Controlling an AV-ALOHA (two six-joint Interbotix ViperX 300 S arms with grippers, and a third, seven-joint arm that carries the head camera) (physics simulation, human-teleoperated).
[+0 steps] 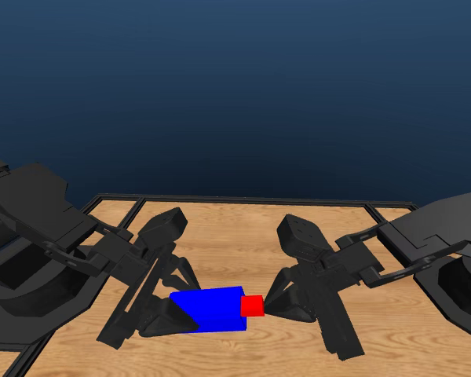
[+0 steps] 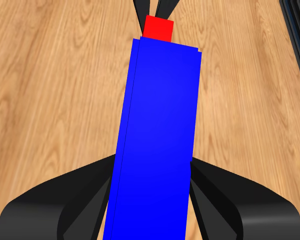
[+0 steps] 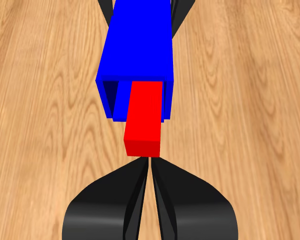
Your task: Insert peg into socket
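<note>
Wood-grain planks cover the table (image 1: 220, 228), framed by a dark rail against a flat blue backdrop. We see 2 black arms meeting low over the middle of it.

Our left gripper (image 1: 169, 314) is clamped on the socket (image 1: 208, 309), its 2 jaws pressed to the block's flanks in the left wrist view. That socket (image 2: 157, 135) is a plain, flat-sided blue block, hollow at the end facing the other arm. The peg (image 1: 253, 305), a slim red bar with flat matte faces, already sits partly inside that opening; in the right wrist view the peg (image 3: 144, 120) shows only its outer stub, lying off-centre in the hole with a gap on 1 side.

Our right gripper (image 1: 268, 305) is just behind the peg's free end. Its jaws look nearly closed together at that end face in the right wrist view, but we cannot tell whether they pinch the bar or merely butt against it.

Everything turns on 1 line: peg and socket share a long axis running from gripper to gripper, with the peg between them. We judge that a further push straight along that axis from the right arm would seat the peg deeper.
</note>
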